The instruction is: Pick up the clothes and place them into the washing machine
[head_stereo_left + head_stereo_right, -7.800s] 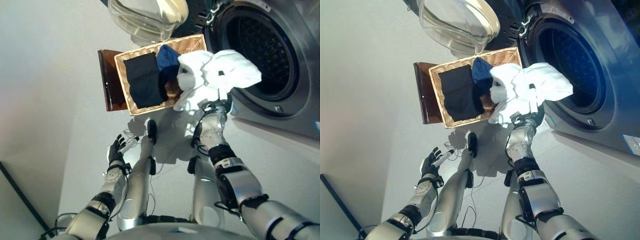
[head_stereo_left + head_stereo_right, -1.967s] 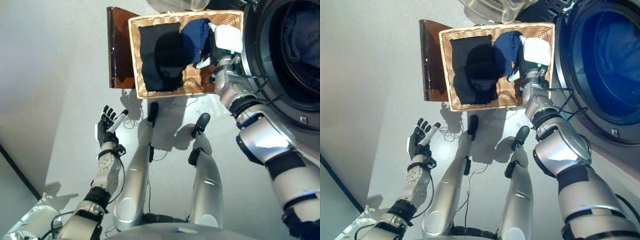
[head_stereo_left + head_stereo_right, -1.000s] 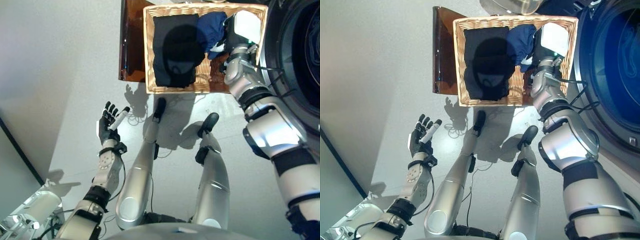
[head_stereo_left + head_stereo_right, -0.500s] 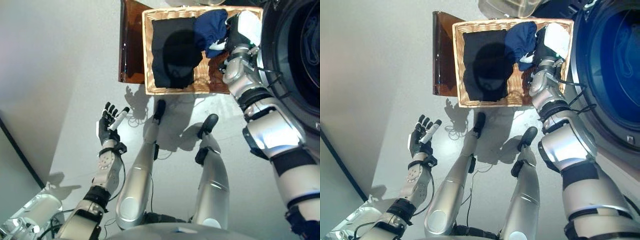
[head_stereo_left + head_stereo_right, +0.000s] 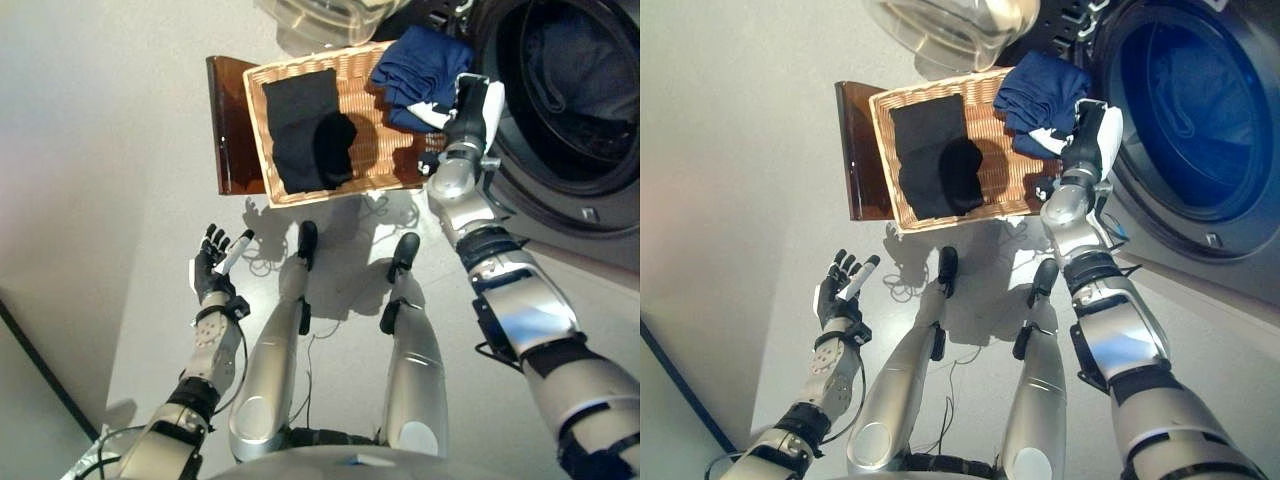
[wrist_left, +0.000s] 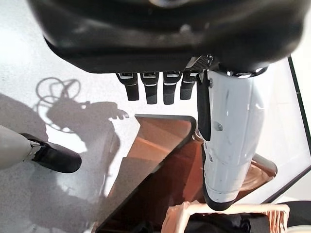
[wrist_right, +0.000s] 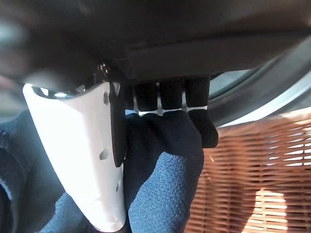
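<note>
Navy blue garment (image 5: 420, 62) is pinched in the right hand (image 5: 468, 112), lifted above the basket (image 5: 372, 160); black garment (image 5: 308, 130) remains inside. Next, judged: carry it into the washing machine (image 5: 570, 90) drum. Left hand (image 5: 212, 268) hangs relaxed, empty.

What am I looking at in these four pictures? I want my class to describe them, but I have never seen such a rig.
This is a humanoid robot sorting laundry. Two pictures come from cameras in its head, looking down past its own arms. The other two come from cameras on its wrists, looking along each hand.

On a low brown stand is a wicker basket with a black garment inside. To the right is a washing machine with its door open.

The right hand is curled round a dark blue garment, lifted at the basket's edge near the drum. Its wrist view shows the blue cloth pinched between thumb and fingers.

The left hand hangs open and empty over the floor.
</note>
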### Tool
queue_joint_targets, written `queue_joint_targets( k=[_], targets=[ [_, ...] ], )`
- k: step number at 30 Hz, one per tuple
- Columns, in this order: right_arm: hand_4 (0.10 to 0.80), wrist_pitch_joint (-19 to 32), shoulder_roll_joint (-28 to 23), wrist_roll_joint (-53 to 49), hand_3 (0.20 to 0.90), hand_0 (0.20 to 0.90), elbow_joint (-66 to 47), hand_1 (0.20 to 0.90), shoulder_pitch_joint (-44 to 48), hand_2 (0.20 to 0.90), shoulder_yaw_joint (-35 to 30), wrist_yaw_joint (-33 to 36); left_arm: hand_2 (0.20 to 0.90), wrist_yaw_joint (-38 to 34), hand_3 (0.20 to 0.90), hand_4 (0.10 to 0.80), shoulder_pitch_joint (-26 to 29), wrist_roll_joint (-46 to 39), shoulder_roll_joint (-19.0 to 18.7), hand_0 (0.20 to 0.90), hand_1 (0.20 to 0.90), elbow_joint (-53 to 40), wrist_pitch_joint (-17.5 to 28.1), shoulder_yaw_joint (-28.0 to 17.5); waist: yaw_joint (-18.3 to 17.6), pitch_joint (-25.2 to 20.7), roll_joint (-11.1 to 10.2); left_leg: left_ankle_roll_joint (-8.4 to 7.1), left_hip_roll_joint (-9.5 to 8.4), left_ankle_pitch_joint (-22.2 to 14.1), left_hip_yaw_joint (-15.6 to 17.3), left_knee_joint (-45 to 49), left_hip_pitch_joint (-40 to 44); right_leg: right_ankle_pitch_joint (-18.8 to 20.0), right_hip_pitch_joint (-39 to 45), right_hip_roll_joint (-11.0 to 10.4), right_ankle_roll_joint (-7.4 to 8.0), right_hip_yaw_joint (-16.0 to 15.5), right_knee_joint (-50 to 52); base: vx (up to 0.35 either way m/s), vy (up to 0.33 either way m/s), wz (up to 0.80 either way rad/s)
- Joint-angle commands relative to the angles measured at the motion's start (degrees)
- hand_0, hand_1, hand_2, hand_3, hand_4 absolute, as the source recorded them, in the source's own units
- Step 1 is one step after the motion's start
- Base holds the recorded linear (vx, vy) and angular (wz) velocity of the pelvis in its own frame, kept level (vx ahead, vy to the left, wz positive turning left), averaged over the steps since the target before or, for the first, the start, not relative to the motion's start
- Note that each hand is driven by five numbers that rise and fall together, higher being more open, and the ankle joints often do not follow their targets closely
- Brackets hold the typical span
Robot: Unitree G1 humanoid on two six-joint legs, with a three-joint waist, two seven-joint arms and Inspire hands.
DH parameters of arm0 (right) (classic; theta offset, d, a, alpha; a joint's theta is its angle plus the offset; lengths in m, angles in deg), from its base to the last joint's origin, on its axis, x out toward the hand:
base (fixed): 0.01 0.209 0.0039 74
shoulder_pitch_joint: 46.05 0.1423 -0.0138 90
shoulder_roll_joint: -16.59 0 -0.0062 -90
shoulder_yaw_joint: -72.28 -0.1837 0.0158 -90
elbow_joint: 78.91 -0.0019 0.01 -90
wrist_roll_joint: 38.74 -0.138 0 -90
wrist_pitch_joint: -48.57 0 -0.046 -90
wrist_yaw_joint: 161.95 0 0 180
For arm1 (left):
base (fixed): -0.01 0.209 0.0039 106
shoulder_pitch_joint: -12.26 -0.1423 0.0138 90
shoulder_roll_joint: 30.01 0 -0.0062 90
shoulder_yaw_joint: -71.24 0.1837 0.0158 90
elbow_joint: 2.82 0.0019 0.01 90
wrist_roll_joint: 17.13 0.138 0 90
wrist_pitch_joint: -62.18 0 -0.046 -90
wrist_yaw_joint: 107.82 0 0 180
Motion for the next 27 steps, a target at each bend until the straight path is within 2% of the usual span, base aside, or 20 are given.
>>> queue_joint_targets(
  k=[1,5,9,14,18,27],
  targets=[
    [0.3,7.28,-2.71,-2.77,0.2,0.2,-6.24,0.2,2.27,0.2,-1.61,2.2,0.9,-1.06,0.9,0.8,-3.19,1.16,-0.53,0.9,0.9,-0.33,2.79,-0.7,-0.01,-1.28,3.62,-3.16,-0.19,-1.33,2.41,-0.25,-0.73,-7.33,4.17,-1.58,1.49,5.16,3.12,0.038,-0.015,-0.13],
    [0.3,8.96,-2.13,-6.43,0.2,0.2,-6.51,0.2,0.83,0.2,-4.3,2.23,0.9,-0.81,0.9,0.8,-3.35,0.8,-0.17,0.9,0.9,0.15,2.71,-0.56,-0.59,-1.28,4.34,-3.1,-0.15,-1.65,2.92,-0.27,0.14,-7.32,4.89,-1.6,1.5,5.63,2.72,0.022,-0.01,-0.13],
    [0.3,13.03,-0.86,-14.98,0.2,0.2,-7.34,0.2,-1.18,0.2,-9.19,2.15,0.9,-0.22,0.9,0.8,-3.85,0.26,0.42,0.9,0.9,0.06,2.43,-0.09,-1.3,-1.29,5.57,-3.05,-0.18,-2.03,3.54,-0.35,1.37,-7.59,5.76,-1.5,1.49,6.19,2.44,0.022,-0.01,-0.03],
    [0.3,15.61,-1.94,-20.45,0.2,0.2,-7.63,0.2,-1.09,0.2,-12.04,1.85,0.9,0.42,0.9,0.8,-4.11,-0.25,0.78,0.9,0.9,0.4,2.27,0.4,-1.69,-1.57,6.3,-3.07,-0.14,-2.32,3.91,-0.44,2.11,-7.75,6.09,-1.56,1.44,6.46,2.44,0.012,-0.002,-0.05],
    [0.3,18.91,-3.34,-29.15,0.2,0.2,-6.81,0.2,0.41,0.2,-15.05,-0.14,0.9,1.26,0.9,0.8,-4.53,-1.35,0.99,0.9,0.9,1.24,2.03,0.79,-2.09,-2.13,6.53,-3.1,-0.23,-2.85,4.34,-0.77,3.07,-8.43,6.32,-1.6,1.46,6.83,2.74,0.009,-0.004,-0.02],
    [0.3,21.92,-6.65,-41.11,0.2,0.2,-3.73,0.2,5.1,0.2,-17.47,-3.54,0.9,2.72,0.9,0.8,-5.06,-2.93,1.2,0.9,0.9,1.81,1.54,1.53,-2.15,-3.08,6.97,-3.16,0.07,-2.87,4.88,-0.59,3.22,-8.42,5.88,-1.12,1.2,7.54,3.27,0.001,-0.007,-0.04]
  ],
)
